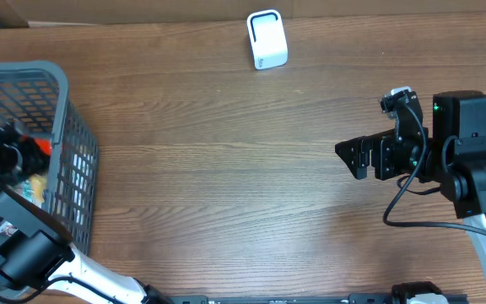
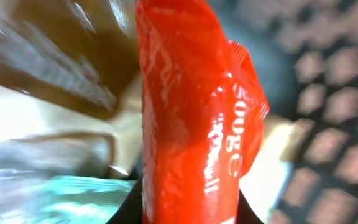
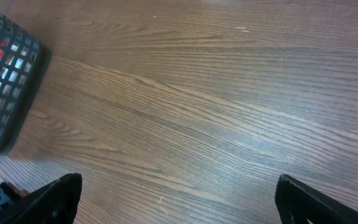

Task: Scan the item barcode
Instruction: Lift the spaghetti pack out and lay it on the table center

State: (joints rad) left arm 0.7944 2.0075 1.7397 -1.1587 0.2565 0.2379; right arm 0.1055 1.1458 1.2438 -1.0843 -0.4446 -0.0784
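One red pouch [image 2: 185, 124]: a glossy film packet, down inside the basket [image 1: 62, 110] at 9 o'clock on the tabletop [image 1: 226, 169], among other packets.
Left pincer [image 1: 25, 149]: clamped on the pouch, as far as your wrist view shows; the film rises straight out from between the jaws.
Right pincer [image 1: 354, 159]: jaws wide apart, empty, at 3 o'clock.
Handling: expect it to be light, soft and slippery; it will likely sag and crumple rather than hold its shape.
Where to hold: pinch a sealed edge or flat end, so you keep the printed face smooth for the scanner [image 1: 267, 40] at 12 o'clock.
Barcode: you cannot see it yet.
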